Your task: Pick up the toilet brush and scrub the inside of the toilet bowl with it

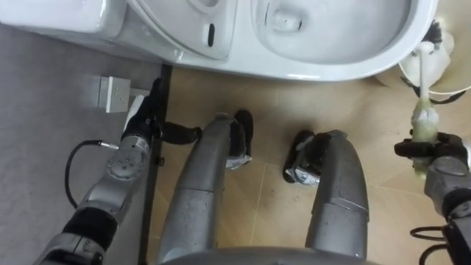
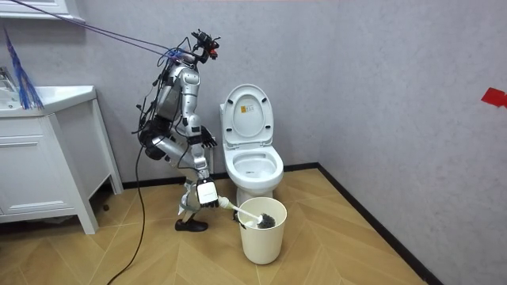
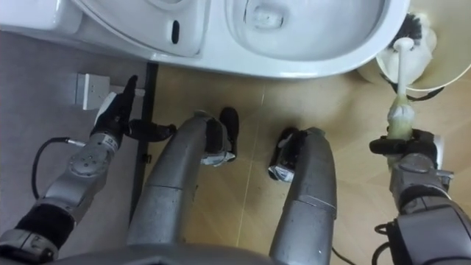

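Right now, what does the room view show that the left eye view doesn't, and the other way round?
Room view's extras: a white cabinet and the robot standing bent beside the toilet. Left eye view's extras: a small grey box close to the open left robot hand. Shared: the toilet, the bucket, and the brush gripped in the right robot hand.

bathroom | toilet (image 2: 252,150) against wall | white vanity cabinet (image 2: 40,162) | wood-look floor (image 2: 341,237)
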Available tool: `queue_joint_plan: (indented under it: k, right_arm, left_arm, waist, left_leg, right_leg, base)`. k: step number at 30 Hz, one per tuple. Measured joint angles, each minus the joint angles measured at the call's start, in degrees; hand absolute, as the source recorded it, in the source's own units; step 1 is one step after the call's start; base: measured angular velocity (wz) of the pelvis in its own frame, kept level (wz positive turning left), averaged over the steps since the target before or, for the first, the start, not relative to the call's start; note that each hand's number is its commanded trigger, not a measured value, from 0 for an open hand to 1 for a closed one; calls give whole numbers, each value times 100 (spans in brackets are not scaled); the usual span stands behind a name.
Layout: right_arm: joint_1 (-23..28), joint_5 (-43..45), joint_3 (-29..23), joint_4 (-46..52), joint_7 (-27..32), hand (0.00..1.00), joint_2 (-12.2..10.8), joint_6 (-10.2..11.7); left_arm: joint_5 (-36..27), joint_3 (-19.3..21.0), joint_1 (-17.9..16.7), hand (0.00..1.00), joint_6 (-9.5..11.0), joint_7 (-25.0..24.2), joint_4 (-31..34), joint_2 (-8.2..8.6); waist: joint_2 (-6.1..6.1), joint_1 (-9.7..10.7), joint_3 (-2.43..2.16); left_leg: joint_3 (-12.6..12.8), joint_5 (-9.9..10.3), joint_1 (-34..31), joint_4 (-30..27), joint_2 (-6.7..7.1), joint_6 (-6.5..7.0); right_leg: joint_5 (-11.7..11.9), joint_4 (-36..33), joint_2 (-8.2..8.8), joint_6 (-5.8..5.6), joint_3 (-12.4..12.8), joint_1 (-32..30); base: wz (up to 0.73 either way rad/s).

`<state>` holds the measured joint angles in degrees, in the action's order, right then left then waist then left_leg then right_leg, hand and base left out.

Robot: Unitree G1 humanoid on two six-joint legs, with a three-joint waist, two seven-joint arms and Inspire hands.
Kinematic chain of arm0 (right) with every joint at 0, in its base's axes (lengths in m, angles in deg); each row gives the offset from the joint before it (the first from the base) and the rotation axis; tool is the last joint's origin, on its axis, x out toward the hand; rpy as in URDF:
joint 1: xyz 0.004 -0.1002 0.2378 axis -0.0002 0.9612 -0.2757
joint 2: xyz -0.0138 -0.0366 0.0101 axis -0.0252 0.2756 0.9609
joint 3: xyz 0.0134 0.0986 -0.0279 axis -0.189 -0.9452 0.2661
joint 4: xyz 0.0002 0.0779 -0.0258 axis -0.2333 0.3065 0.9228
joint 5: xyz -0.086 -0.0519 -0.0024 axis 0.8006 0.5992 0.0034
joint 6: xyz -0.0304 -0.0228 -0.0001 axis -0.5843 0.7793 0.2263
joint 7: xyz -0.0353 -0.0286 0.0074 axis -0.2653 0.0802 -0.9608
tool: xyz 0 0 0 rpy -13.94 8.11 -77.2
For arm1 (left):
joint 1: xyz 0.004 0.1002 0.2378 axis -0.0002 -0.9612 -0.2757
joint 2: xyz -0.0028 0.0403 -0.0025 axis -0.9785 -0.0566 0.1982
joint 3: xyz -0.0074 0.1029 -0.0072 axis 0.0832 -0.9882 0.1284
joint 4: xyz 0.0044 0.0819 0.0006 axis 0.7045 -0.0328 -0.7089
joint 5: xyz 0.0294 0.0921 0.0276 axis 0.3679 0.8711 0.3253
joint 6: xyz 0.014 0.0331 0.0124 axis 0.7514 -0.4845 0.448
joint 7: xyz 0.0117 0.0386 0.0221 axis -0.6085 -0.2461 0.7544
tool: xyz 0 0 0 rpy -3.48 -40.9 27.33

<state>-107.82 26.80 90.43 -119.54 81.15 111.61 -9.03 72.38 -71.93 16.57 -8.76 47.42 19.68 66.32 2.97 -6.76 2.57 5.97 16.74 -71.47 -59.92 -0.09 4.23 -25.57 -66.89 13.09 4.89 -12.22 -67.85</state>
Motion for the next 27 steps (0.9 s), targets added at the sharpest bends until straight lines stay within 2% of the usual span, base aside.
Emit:
queue_joint_plan:
  k: [7, 10, 16, 19, 22, 24, 27]
  right_arm:
    - [238, -407, 184, -4, -198, 100, 11, 7]
    - [389, -637, 192, 6, -346, 100, -14, -18]
    - [704, -892, 158, 9, -534, 100, -175, -65]
    - [791, -1126, -63, -66, -577, 100, -465, -64]
    - [842, -1391, -138, -203, -678, 100, -610, -62]
    - [1008, -1754, -195, -182, -682, 100, -706, 11]
    - [1211, -1811, -336, -118, -681, 100, -835, 13]
  left_arm:
    - [-43, 6, -213, 0, 2, -14, 153, -22]
    - [-43, 4, -311, 0, 4, -10, 147, -28]
    - [-43, 34, -668, 0, 2, -50, 52, -27]
    - [-40, 71, -821, 0, 4, -106, -44, -27]
    - [-41, 72, -1001, 0, 14, -119, -150, 13]
    - [-39, 74, -1113, 0, 31, -119, -220, 21]
    - [-30, 214, -1246, 0, 32, -142, -316, 60]
  waist:
    - [-1, 6, -2]
    - [2, 18, -4]
    - [-1, 35, -20]
    - [-13, 52, -31]
    - [-29, 153, -52]
    - [-77, 199, -93]
    - [-150, 242, -144]
  left_leg:
    - [-14, 10, 248, 58, -6, -17]
    - [-66, 5, 494, 162, -13, -22]
    - [-117, -28, 1349, 713, -48, -43]
    - [-130, -78, 1880, 1104, -112, -61]
    - [-124, -163, 2500, 1556, -63, -58]
    - [-126, -221, 2984, 1935, -3, -65]
    - [-123, -283, 3595, 2403, 7, -91]
  right_leg:
    - [-11, 74, -19, 13, -14, 251]
    - [1, 234, -55, -3, -75, 542]
    - [170, 942, -225, -102, -154, 1450]
    - [332, 1477, -358, -130, -227, 2034]
    - [425, 1940, -401, -215, -245, 2634]
    - [483, 2301, -419, -273, -254, 3105]
    - [584, 2821, -481, -299, -321, 3730]
  base:
    - [0]
    - [0]
    - [-7]
    - [-10]
    - [1]
    - [5]
    - [0]
